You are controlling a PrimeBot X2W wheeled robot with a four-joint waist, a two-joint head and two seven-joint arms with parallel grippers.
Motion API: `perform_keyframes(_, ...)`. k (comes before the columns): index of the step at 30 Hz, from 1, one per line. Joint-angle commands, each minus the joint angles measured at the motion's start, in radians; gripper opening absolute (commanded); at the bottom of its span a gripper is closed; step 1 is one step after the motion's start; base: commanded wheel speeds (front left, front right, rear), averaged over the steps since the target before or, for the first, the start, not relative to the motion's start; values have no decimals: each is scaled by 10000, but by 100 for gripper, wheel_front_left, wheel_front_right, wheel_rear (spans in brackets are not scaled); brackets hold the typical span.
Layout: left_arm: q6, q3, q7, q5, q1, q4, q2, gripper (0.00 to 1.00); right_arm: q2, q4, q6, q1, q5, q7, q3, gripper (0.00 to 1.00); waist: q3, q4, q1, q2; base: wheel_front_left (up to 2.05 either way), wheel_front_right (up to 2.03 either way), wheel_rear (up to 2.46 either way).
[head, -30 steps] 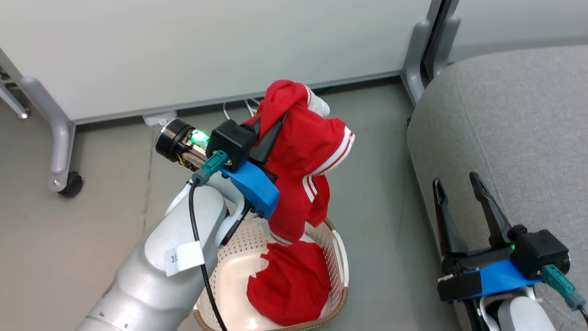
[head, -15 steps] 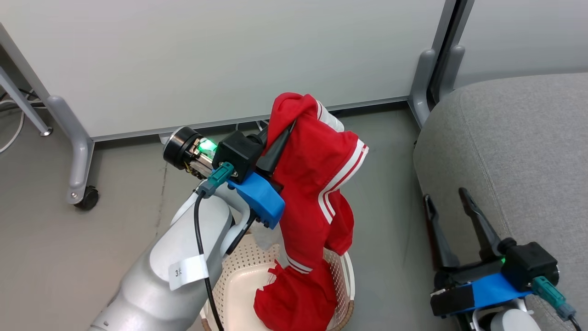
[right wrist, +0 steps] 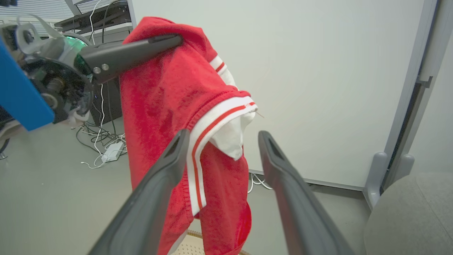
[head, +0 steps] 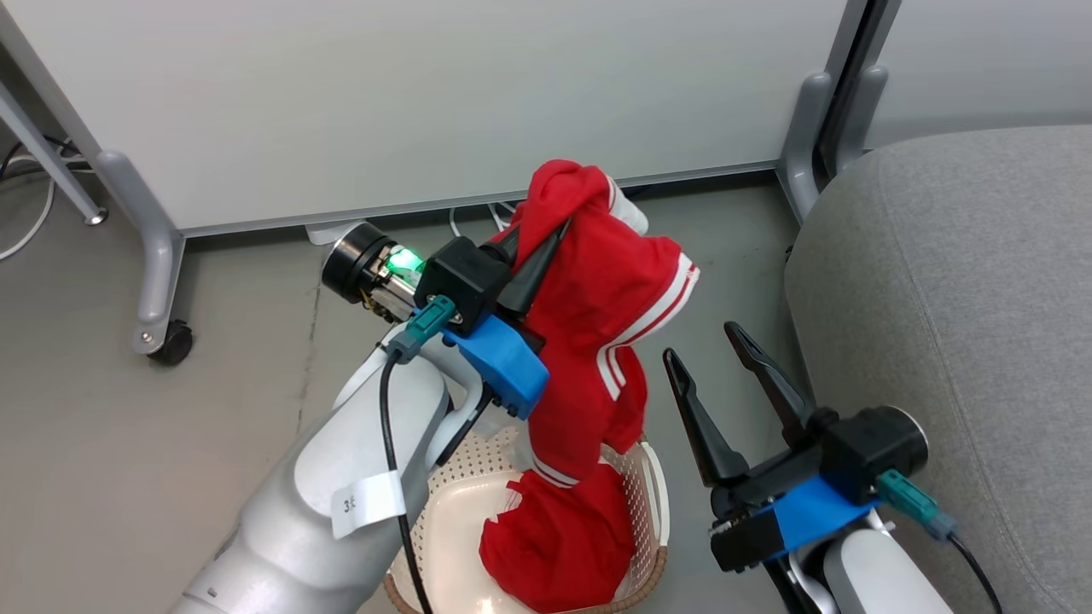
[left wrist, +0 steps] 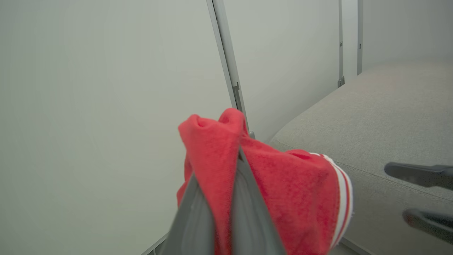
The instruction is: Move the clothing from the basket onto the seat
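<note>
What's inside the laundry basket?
A bunched red fabric garment lies in the oval cream perforated plastic basket; the lifted striped red garment hangs down to it. Anything beneath the fabric is hidden.

The clothing [head: 597,290] is bright red with white bands striped red at its cuffs and hem. The basket [head: 490,456] at 6 o'clock is cream-white, dotted with small holes, under a brown woven-look rim. The seat [head: 955,298] at 3 o'clock is plain grey.
</note>
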State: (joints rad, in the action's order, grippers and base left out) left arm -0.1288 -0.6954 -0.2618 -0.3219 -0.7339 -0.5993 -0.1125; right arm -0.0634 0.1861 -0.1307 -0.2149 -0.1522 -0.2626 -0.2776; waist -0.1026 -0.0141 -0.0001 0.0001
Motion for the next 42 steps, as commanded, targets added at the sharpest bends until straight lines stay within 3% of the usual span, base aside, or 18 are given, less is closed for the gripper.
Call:
perform_keyframes(1,-6,-63,-48,76,-153,56,62,0,-60,203,-1,-337,-183,-35,-149,100,-69,-84,1,-1,0,0,0)
perform_keyframes(12,-16,-462,-46,131,-431,202,352,0,-110,1709,-1,-1659,-782,-35,-855,100,-456,-584,1,-1,0,0,0)
perform_keyframes(20,-17,-692,-48,-10,-503,302,443,0,-20,1775,-1,-2306,-1102,-35,-1079,100,-627,-793,1,-1,0,0,0)
perform_keyframes(21,-17,-701,-48,-16,-490,298,447,0,-9,1743,-1,-2340,-1106,-35,-1089,0,-635,-798,1,-1,0,0,0)
perform_keyframes(42,-19,-732,-46,-55,-576,184,365,0,75,1587,-1,-2275,-1036,-35,-1095,0,-677,-675,1,-1,0,0,0)
